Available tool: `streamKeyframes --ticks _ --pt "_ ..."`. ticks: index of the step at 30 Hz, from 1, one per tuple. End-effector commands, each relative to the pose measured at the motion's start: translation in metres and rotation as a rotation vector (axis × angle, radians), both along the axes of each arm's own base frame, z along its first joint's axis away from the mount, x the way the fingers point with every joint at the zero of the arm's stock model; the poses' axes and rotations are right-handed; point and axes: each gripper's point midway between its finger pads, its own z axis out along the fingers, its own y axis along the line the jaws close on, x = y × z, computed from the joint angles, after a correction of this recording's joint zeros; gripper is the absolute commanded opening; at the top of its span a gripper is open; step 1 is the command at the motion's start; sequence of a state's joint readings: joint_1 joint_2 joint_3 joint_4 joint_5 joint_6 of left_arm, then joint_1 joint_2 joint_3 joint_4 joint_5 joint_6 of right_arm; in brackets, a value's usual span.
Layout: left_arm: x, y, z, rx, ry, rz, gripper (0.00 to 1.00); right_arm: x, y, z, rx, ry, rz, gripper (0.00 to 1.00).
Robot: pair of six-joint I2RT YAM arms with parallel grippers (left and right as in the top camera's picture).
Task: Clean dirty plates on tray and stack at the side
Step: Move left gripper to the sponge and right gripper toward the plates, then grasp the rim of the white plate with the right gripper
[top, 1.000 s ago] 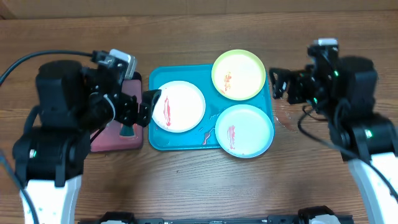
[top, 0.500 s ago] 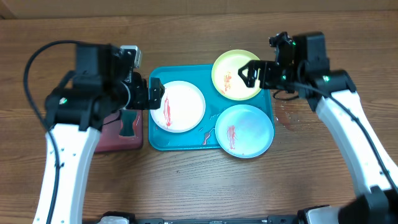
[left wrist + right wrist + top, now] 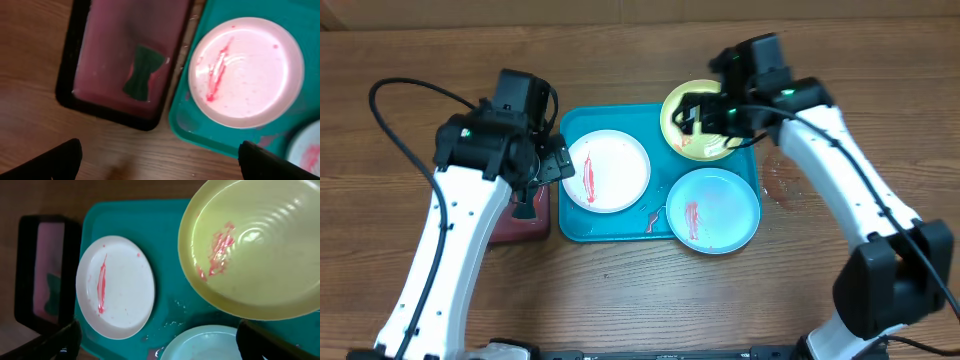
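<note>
A large turquoise-blue rectangular plastic tray (image 3: pixel 582 228) with rounded corners lies in the middle of the brown wooden tabletop (image 3: pixel 620 300), and all three plates sit on it unstacked. The round white plastic plate (image 3: pixel 608 170) rests flat in the tray's left half with a long red smear near its left edge. The round yellow-green plastic plate (image 3: pixel 710 148) occupies the far right corner, reaching out over the rim, with a red smear near its middle. The round pale mint-blue plastic plate (image 3: pixel 715 208) sits in the near right corner, also streaked red and overlapping the rim. Wet drops and a small red smudge mark the tray floor between the plates. Just left of the tray lies a smaller black-rimmed rectangular tray (image 3: pixel 65 75) with a pinkish inside, holding a dark green waisted piece (image 3: pixel 141 72). The left pincer (image 3: pixel 562 160) hangs over the gap between that small tray and the white plate, its fingers spread wide and gripping nothing. The right pincer (image 3: pixel 703 112) hovers above the yellow-green plate, fingers likewise wide apart and empty.
</note>
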State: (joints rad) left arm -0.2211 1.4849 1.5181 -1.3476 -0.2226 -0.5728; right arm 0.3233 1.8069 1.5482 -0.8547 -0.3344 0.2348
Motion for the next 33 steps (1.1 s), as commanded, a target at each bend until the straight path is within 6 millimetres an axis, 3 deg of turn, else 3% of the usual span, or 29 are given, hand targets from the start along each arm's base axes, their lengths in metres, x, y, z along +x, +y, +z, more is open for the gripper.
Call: streamKeyframes --ticks 1,7,12,15,20,23,33 --pt "0.008 0.011 -0.003 0.062 0.000 0.072 1.00 -0.002 0.015 -0.004 -0.083 -0.032 0.017 0.98" --pt "0.014 0.017 -0.015 0.127 0.043 0.056 1.00 -0.008 0.043 -0.027 -0.118 -0.015 0.061 0.58" --pt "0.016 0.022 -0.016 0.161 0.042 0.062 0.99 -0.010 0.068 -0.058 -0.114 0.030 0.059 0.51" --pt "0.017 0.024 -0.015 0.171 0.037 0.062 0.94 -0.009 0.080 -0.080 -0.109 0.067 0.035 0.39" --pt "0.021 0.023 -0.015 0.173 0.027 0.051 0.86 -0.009 0.086 -0.106 -0.123 0.111 -0.004 0.36" --pt "0.024 0.023 -0.016 0.176 0.024 0.042 0.87 -0.007 0.080 -0.117 -0.167 0.116 -0.046 0.35" --pt "0.027 0.022 -0.016 0.171 0.011 0.043 0.93 -0.005 0.077 -0.120 -0.206 0.095 -0.058 0.30"
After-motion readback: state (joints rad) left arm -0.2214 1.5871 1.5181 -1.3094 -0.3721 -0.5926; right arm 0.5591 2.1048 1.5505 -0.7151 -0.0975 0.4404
